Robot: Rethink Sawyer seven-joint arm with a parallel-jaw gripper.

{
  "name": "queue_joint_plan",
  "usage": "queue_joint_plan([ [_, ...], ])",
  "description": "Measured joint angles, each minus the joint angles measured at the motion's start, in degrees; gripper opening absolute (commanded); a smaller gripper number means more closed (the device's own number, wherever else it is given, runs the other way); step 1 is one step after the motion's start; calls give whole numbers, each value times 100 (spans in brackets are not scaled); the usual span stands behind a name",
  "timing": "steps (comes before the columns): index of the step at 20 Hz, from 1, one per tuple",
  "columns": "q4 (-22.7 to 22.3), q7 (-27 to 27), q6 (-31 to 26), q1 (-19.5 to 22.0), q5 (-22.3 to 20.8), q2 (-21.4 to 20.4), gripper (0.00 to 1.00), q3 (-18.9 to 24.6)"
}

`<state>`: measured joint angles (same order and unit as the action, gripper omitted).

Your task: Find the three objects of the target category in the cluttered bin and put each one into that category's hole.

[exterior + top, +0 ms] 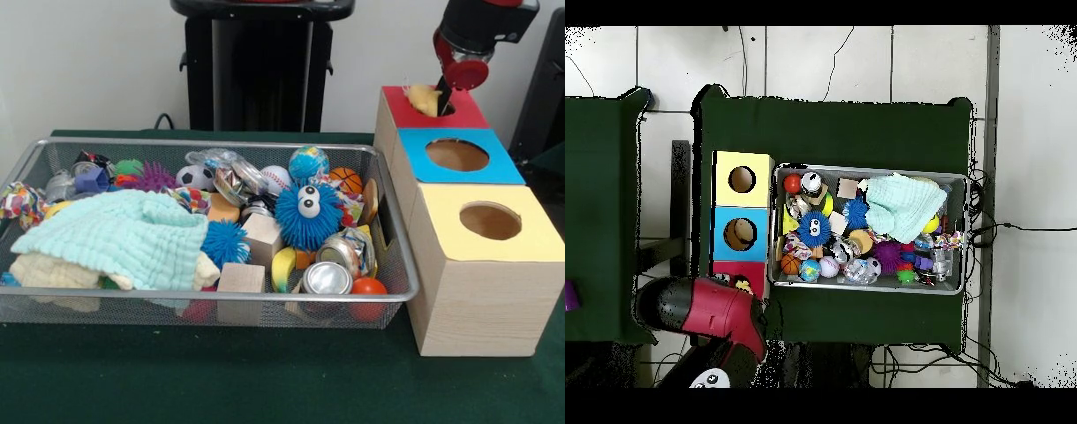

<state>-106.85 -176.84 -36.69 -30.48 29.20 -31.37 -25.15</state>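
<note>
Over red box [468,113] hole — fingers [444,99] grip pale yellow toy [424,98] | bin [393,256] apart

From the front, the bin [388,291] is sitting left of three boxes lined up front to back. A folded cloth [124,238] is lying over the bin's left half, a googly-eyed ball [307,215] right of it. A soft toy [424,99] is held at the farthest box's hole [439,106] by the gripper [444,95].

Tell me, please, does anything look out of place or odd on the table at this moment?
Not really: a pale yellow toy is at the hole of the red-topped box, held in the gripper's fingers. The bin is crowded, but nothing has spilled onto the table.
</note>
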Motion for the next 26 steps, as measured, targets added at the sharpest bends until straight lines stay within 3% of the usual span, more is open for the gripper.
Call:
queue_joint_plan([
  [26,-3,0,-153,-34,48,-63,0,-95],
])
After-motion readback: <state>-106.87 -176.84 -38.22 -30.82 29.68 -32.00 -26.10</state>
